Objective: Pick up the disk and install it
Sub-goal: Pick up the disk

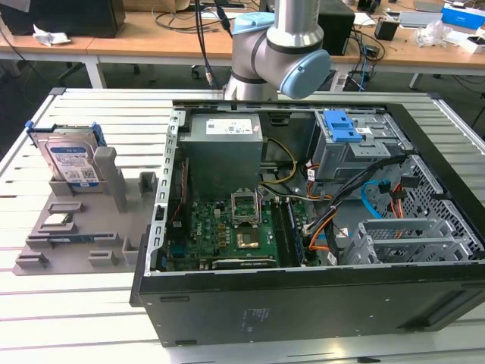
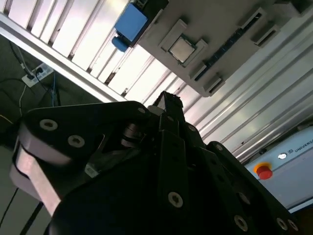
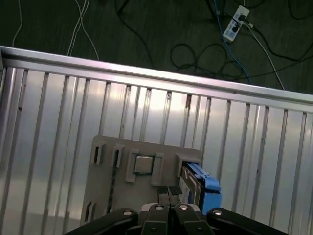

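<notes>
High above the disk [image 3: 196,185], pincer [image 3: 168,193] closed, empty.

**Exterior view.** None of the print is sharp enough to read. A white and blue label [image 1: 78,171] sits on the disk [image 1: 70,158], at the exterior view's left. A white sticker [image 1: 225,127] sits on the grey power supply box [image 1: 220,167], upper centre. A small pale marking [image 1: 258,317] is on the computer case's black side wall [image 1: 341,303], lower centre.

**Second wrist view.** A line of dark lettering [image 2: 299,145] stands on a light blue panel [image 2: 293,171], beside a red button [image 2: 264,172].
</notes>
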`<state>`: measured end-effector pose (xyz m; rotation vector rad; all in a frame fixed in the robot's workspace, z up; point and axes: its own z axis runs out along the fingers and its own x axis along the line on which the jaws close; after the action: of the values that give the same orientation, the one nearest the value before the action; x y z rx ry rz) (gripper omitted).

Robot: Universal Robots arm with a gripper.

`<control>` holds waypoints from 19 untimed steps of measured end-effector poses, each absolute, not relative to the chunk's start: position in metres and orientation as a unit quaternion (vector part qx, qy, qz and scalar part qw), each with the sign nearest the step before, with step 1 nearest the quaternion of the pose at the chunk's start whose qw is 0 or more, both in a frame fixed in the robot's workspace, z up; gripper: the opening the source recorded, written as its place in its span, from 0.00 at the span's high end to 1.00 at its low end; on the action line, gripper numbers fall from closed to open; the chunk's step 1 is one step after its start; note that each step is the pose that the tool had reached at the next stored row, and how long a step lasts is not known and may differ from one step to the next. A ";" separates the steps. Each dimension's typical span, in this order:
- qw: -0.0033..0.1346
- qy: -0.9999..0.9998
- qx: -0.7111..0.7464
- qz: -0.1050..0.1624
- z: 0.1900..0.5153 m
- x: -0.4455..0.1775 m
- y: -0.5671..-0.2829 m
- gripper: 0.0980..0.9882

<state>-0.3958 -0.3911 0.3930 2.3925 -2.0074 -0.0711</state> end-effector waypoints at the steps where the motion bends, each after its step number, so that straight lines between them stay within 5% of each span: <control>1: 0.009 -0.633 0.774 -0.023 0.393 -0.396 -0.391 0.99; 19: 0.013 -0.469 0.883 -0.020 0.393 -0.396 -0.391 0.99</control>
<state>-0.3958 -0.3911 0.3930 2.7498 -1.4618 -0.0635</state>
